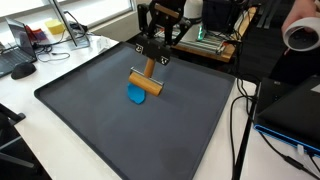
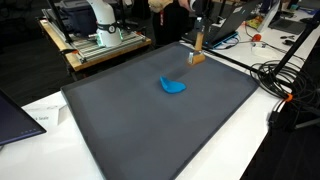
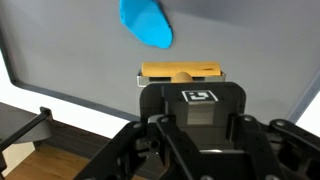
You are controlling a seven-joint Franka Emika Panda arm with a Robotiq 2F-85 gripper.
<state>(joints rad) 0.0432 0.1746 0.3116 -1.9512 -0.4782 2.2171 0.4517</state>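
Jaws of the gripper point(image 1: 157, 50) pinch the handle of the wooden T-shaped tool point(image 1: 146, 80), its crossbar high over the grey mat point(image 1: 90, 120) near the blue lump point(image 1: 137, 95); an off-centre push could twist it loose

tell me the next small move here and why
Probably ease the wooden roller toward the blue piece: the tool is shut on its handle, the bar sits high over the grey mat, and the wrist view shows a gap between them.
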